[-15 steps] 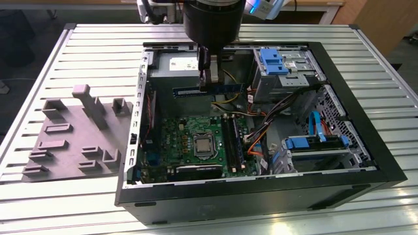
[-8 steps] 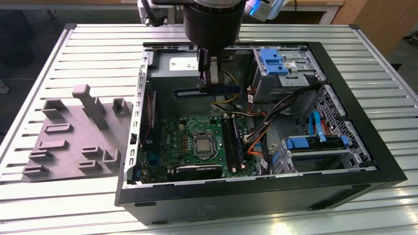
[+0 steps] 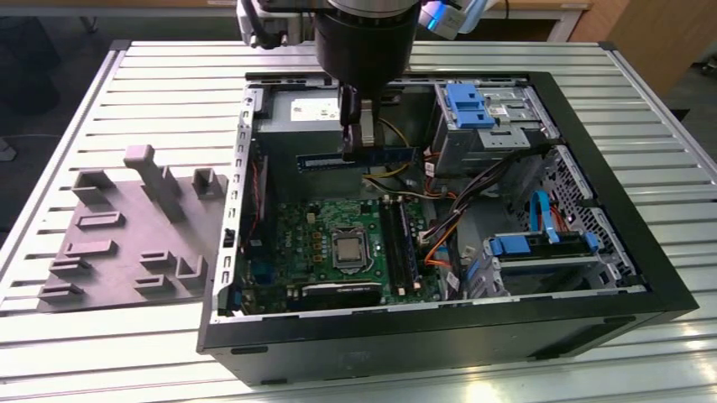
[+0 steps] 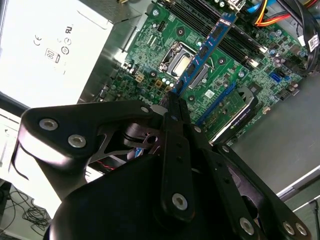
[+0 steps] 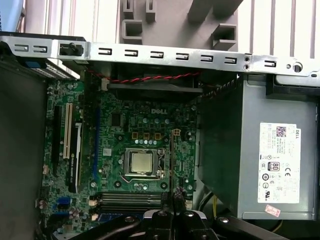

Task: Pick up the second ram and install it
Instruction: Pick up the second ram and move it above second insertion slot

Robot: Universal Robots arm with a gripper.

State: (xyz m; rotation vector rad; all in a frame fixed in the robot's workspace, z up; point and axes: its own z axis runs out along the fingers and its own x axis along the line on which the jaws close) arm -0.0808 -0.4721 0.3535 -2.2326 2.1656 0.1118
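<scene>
In the exterior view my gripper (image 3: 354, 141) hangs inside the open computer case, shut on the second ram (image 3: 387, 157), a long narrow stick held level above the green motherboard (image 3: 294, 235). In the second wrist view the ram (image 4: 205, 50) runs out from my gripper (image 4: 172, 102), its row of dark chips showing, over the CPU socket (image 4: 181, 64). Edge-on in the first wrist view, the ram (image 5: 172, 165) is a thin line rising from my gripper (image 5: 175, 197). The long black memory slots (image 3: 398, 243) lie below, toward the exterior view's right of the socket.
The black case wall (image 3: 448, 336) rings the work area. A grey power supply (image 3: 297, 109) sits at the back, drive bays with blue clips (image 3: 471, 105) and loose cables (image 3: 448, 218) on the exterior view's right. A grey fixture block (image 3: 134, 235) stands on the slatted table outside the case.
</scene>
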